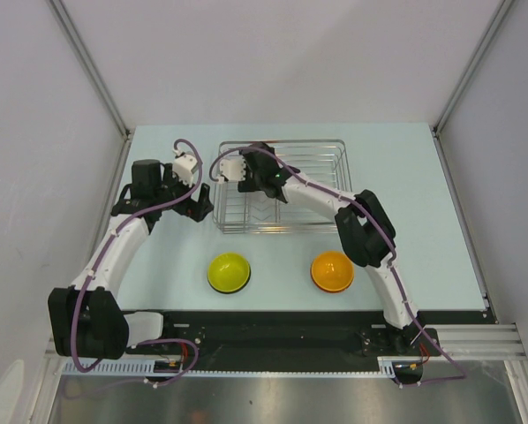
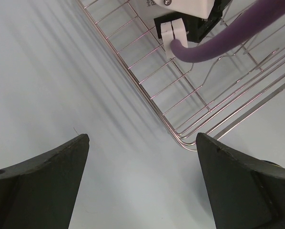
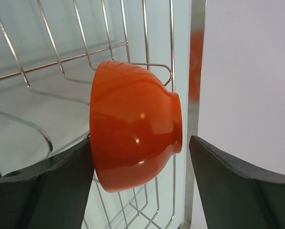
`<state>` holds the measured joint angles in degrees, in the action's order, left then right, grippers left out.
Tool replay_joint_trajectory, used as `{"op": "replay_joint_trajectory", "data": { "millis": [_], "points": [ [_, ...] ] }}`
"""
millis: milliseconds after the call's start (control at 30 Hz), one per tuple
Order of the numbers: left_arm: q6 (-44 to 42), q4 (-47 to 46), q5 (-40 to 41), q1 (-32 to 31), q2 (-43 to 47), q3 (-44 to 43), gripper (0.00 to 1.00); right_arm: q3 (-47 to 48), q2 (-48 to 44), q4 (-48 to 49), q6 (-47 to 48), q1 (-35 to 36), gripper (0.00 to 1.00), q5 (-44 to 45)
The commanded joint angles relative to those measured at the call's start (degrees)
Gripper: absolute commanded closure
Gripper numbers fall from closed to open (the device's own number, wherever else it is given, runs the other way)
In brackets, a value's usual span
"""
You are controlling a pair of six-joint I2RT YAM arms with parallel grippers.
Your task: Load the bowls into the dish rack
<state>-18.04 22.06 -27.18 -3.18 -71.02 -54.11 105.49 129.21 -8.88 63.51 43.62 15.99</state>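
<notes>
Top external: high, behind arm bases, looking down and forward, far; whole bench (image 1: 423, 177) in frame. Left wrist: close, past left claw (image 2: 141, 143) down at bench, dish rack (image 2: 204, 81) corner. Right wrist: very close, inside rack, red-orange bowl (image 3: 133, 129) mid-frame. All share rack.

Pale blue-green table top (image 1: 414, 177), matte, rectangular. Enclosed on three sides by plain white panels: left wall panel (image 1: 34, 132), back wall panel (image 1: 282, 53), right wall panel (image 1: 511, 177). Aluminium posts (image 1: 92, 71) at back corners, slanting outward in top view. Black strip (image 1: 273, 329) along near table edge. Slotted aluminium rail (image 1: 476, 340) at its right end. Brushed metal surface (image 1: 290, 402) below. Light even, diffuse; soft shadows on table top.
</notes>
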Motion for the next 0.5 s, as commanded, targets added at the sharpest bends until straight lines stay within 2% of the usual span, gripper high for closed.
{"op": "replay_joint_trajectory", "data": {
  "millis": [0,200,333,467],
  "points": [
    [-0.06,0.52,-0.51,0.63,1.77,-0.82,0.00,4.28,-3.61,-9.83,-2.59,-0.20,0.15,-3.15],
    [-0.15,1.22,-0.59,0.63,2.20,-1.26,0.00,6.12,-3.26,-15.89,-3.47,-0.20,0.12,-5.00],
    [-1.20,2.98,-0.51,0.63,3.08,-1.97,0.00,10.34,-3.17,-23.96,-5.75,-0.81,0.11,-8.33],
    [-5.58,9.90,-3.22,0.63,2.91,-3.72,0.00,15.09,-4.22,-30.22,-9.17,-2.13,0.11,-10.80]
  ]
}}
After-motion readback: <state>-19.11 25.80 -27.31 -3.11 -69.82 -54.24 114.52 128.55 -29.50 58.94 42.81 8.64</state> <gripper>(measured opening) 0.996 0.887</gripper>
